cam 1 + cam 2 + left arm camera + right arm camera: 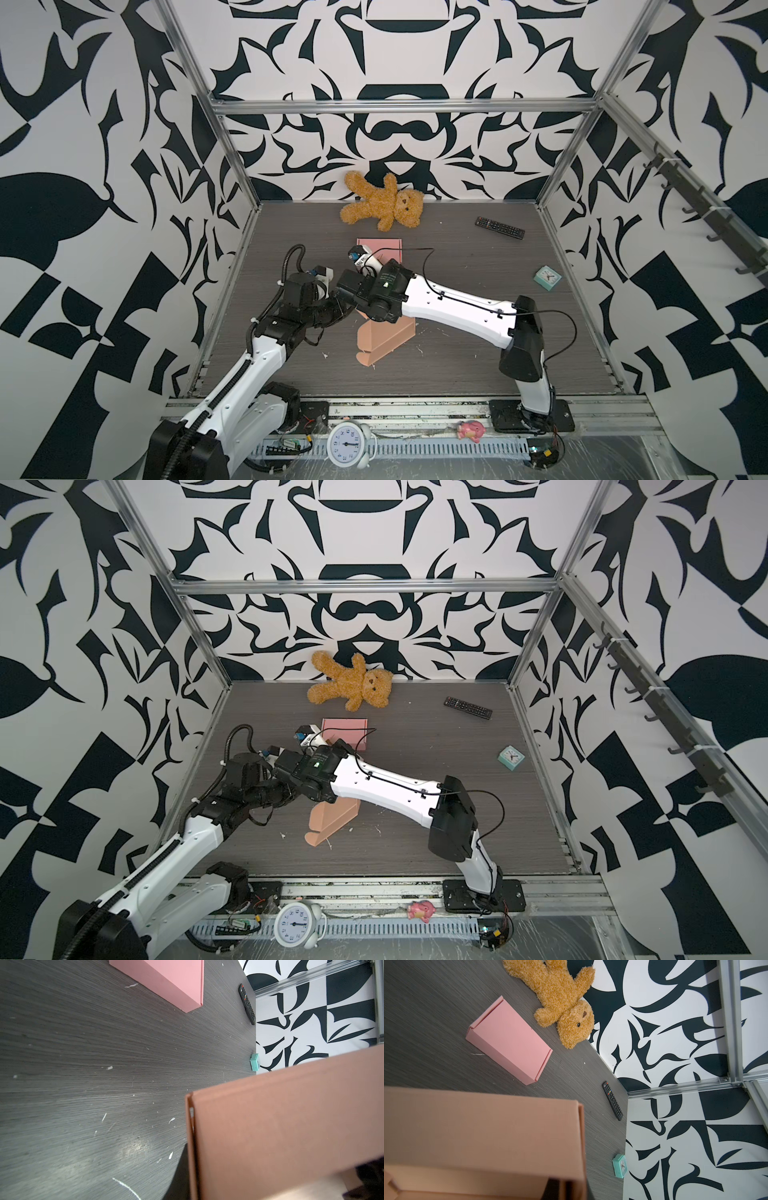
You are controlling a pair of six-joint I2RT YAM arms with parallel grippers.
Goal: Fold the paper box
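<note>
**While Bent Over the Tan Box: Two Wrists Crossed, Fingertips Hidden**

Though rooted at opposite lower corners of both top views, met near the centre, wrist over wrist. For the left arm (266, 353): slanted up and rightward from the lower left, elbow raised, black wrist tucked beneath its partner. For the right arm (449, 303): upper link standing at lower right, white forearm stretched leftward and almost level, wrist tipped downward just left of centre.

Left gripper: out of sight from above (buried under the right wrist) and masked by cardboard in its own wrist view; cannot tell whether clenched or released. Right gripper: fingertips likewise covered, yet squeezed fully closed; cannot tell whether onto cardboard.

Tan box (384, 336): on the dark table (457, 353), just below the centre of both top views, upper end under the two wrists. Half-formed: long wall standing, tabbed flap (365, 358) lying flat toward the lower left. Up close, tan box (280, 1126) across the lower right of the left wrist view; tan box (483, 1132) across the lower left of the right wrist view, with a doubled wall edge.

Pink box (374, 245): just above centre, lid shut, insides hidden, partly overlapped by the right wrist.

Elsewhere: teddy bear (382, 201) at upper centre against the back wall, remote (500, 227) to its right, mint clock (547, 277) farther right and lower.
</note>
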